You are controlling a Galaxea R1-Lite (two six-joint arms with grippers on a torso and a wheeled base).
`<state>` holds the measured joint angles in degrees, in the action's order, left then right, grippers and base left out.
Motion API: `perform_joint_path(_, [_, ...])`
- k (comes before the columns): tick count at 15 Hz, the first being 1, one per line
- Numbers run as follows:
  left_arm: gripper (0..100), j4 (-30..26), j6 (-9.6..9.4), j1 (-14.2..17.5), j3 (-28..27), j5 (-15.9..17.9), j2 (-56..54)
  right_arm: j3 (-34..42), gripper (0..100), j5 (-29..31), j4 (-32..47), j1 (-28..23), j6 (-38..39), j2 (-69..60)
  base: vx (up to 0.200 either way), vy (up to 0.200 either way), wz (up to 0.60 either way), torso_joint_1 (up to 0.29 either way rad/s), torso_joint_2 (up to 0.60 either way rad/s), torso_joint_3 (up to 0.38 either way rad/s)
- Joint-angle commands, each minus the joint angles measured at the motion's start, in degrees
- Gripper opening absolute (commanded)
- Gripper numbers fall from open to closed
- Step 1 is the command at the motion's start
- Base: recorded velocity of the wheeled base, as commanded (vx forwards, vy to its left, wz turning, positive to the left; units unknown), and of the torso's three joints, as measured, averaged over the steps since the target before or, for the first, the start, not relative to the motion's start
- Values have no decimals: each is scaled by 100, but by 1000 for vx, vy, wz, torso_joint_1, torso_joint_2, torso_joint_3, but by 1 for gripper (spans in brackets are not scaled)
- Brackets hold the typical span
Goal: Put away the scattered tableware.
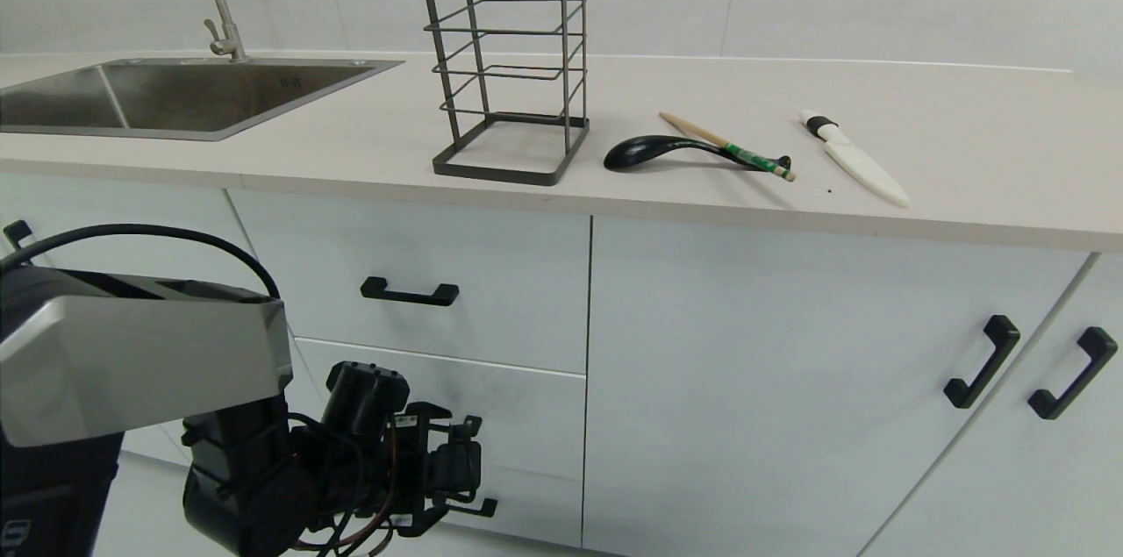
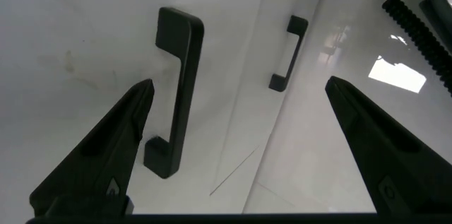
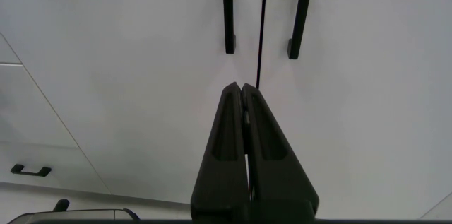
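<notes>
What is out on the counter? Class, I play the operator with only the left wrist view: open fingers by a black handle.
Observer: A black spoon, wooden chopsticks crossing its handle, and a white knife.
Operator: Anything to store them in?
Observer: A wire rack stands between the spoon and the sink.
Operator: And the right gripper?
Observer: The right gripper is shut, facing two door handles.

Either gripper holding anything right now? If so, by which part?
Nothing held: left gripper is open and empty near a drawer handle; right gripper is shut on nothing.
</notes>
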<state>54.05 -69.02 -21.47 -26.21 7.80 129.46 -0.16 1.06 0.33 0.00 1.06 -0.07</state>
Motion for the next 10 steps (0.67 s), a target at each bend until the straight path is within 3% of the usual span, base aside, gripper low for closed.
perform_joint_path(1, [100,35,3,37,-121,2,132,-2,0,-1,2,0,-1,7,0,0,0,0,0,0])
perform_joint_path(7, [100,35,3,-33,-315,20,580,7,0,-1,2,0,-1,7,0,0,0,0,0,0])
perform_joint_path(10, [100,35,12,-59,-139,20,598,7,0,-1,2,0,-1,7,0,0,0,0,0,0])
